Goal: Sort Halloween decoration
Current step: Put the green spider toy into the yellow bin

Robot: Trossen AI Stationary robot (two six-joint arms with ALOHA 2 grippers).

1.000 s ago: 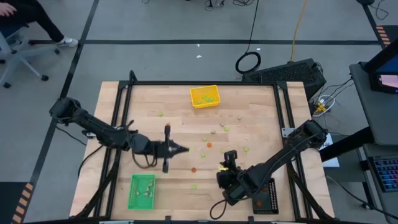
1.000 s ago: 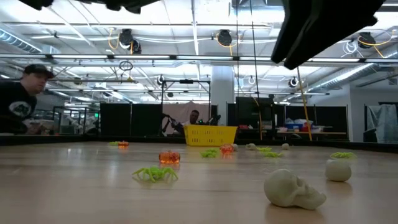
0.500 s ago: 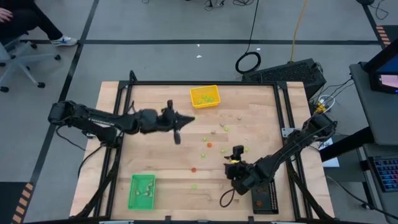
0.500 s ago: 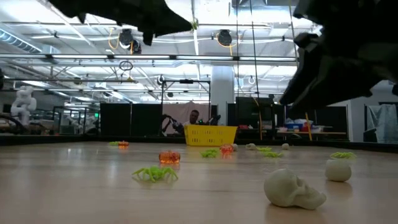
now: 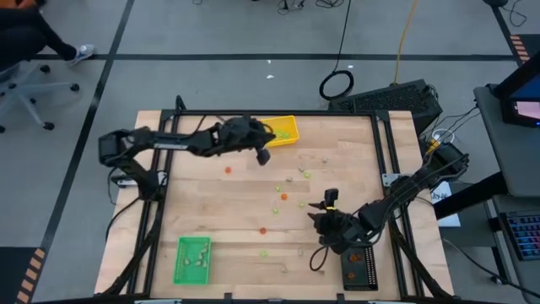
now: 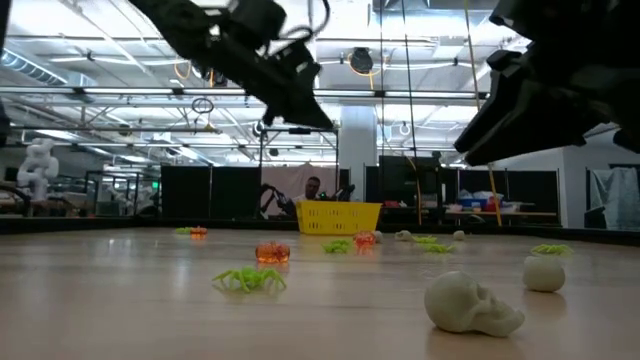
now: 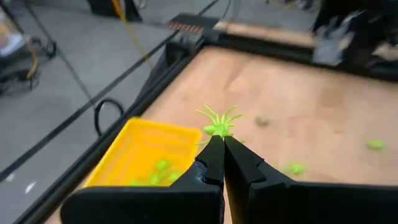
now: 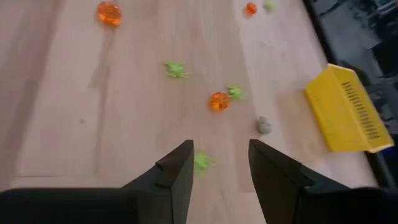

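Note:
The Halloween decoration is small orange, light green and beige pieces strewn over the wooden table point(image 5: 194, 203). One of them, a light green spider point(image 7: 219, 124), is off the table in my left gripper point(image 7: 219, 140), which is shut on it. That gripper point(image 5: 263, 155) hangs above the table at the near edge of the yellow tray point(image 5: 285, 128). My right gripper point(image 8: 219, 149) is open and hangs above the table's near right part point(image 5: 319, 218). It points down at a slant toward the far left. Another green spider point(image 8: 202, 162) lies on the table below the right gripper, untouched. My left gripper pinches the green spider by its body end point(image 7: 217, 132), only at the very tips of its two fingers. The legs fan out beyond the tips. The spider is lifted clear of the table, beside the yellow tray's corner point(image 7: 198, 134).
A green tray point(image 5: 192, 259) sits near left and a black tray point(image 5: 359, 268) near right. Orange pieces point(image 5: 228, 170) point(image 5: 284, 197) point(image 5: 262, 229) and green ones point(image 5: 274, 210) dot the middle. In the low view a beige skull point(image 6: 470, 303) and ball point(image 6: 543, 273) lie close.
My left gripper has swung from the table's middle left toward the far edge, up to the yellow tray. It has rolled on the way and stayed shut with the green spider at its tips. My right gripper has sunk a little and tipped, and it is still open.

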